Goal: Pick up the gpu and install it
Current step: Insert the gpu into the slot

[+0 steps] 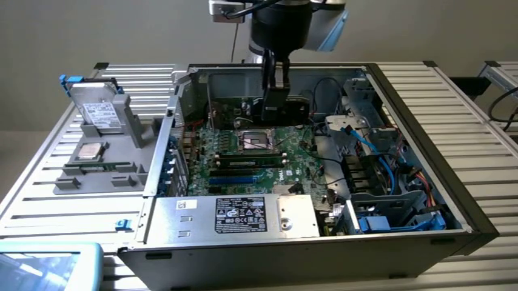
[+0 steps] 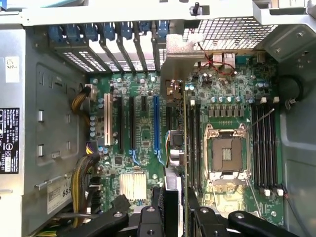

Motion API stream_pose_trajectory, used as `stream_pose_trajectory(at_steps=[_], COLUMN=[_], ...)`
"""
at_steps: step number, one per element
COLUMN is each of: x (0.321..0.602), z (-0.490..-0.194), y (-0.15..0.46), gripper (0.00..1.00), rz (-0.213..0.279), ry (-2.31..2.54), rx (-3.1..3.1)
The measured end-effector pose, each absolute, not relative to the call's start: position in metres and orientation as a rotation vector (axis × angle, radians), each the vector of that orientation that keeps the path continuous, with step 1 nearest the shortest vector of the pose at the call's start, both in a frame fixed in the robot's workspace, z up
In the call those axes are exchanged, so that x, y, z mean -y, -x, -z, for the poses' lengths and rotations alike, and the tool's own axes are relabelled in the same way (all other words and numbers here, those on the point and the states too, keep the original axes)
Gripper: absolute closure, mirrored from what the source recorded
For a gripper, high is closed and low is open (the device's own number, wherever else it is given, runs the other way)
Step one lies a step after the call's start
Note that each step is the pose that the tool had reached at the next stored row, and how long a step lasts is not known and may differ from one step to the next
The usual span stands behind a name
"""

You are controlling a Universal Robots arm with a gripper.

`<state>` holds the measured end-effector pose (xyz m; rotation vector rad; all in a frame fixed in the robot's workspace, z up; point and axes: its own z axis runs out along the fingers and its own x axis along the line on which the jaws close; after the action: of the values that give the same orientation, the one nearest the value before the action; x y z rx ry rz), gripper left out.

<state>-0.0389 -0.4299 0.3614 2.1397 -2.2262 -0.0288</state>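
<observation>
The gpu (image 1: 289, 110) stands on edge inside the open case (image 1: 453, 200), over the motherboard (image 1: 242, 159), between the blue slot (image 2: 156, 123) and the CPU socket (image 2: 224, 154). Gripper (image 1: 275, 97) clamped on the card's upper edge, fingers (image 2: 149, 219) either side. Contact with the board: cannot tell. Blue cables (image 1: 376, 142) on the exterior view's right, apart from the card; hard drive (image 1: 101, 113) on a grey tray (image 1: 89, 182) outside the case

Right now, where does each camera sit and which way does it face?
Exterior view: off the arm, raised, looking obliquely down into the open computer case; arm and pincer show.
Wrist view: on the wrist, looking down along the pincer at the motherboard; its fingers show.
Both share the gripped gpu, motherboard and CPU socket.
</observation>
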Motion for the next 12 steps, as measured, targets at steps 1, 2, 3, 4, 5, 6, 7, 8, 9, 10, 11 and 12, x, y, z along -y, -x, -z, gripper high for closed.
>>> stream_pose_trajectory(at_steps=[1, 2, 3, 4, 5, 6, 7, 8, 9, 10, 11, 12], x=[0.430, 0.431, 0.431, 0.431, 0.432, 0.433, 0.434, 0.435, 0.436, 0.436, 0.436, 0.436], z=[-0.360, -0.360, -0.359, -0.359, -0.358, -0.357, -0.357, -0.356, -0.355, -0.354, -0.352, -0.350], y=[0.040, 0.042, 0.043, 0.046, 0.048, 0.051, 0.052, 0.054, 0.055, 0.056, 0.057, 0.058], gripper=[0.71, 0.71, 0.71, 0.71, 0.71, 0.71, 0.71, 0.71, 0.71, 0.71, 0.71, 0.71], rz=[0.029, 0.028, 0.028, 0.028, 0.028, 0.028, 0.028, 0.028, 0.028, 0.027, 0.027, 0.026], ry=[-2.140, -2.140, -2.140, -2.140, -2.140, -2.140, -2.141, -2.141, -2.141, -2.142, -2.141, -2.141], rx=[2.226, 2.225, 2.225, 2.225, 2.225, 2.225, 2.224, 2.224, 2.224, 2.224, 2.223, 2.222])
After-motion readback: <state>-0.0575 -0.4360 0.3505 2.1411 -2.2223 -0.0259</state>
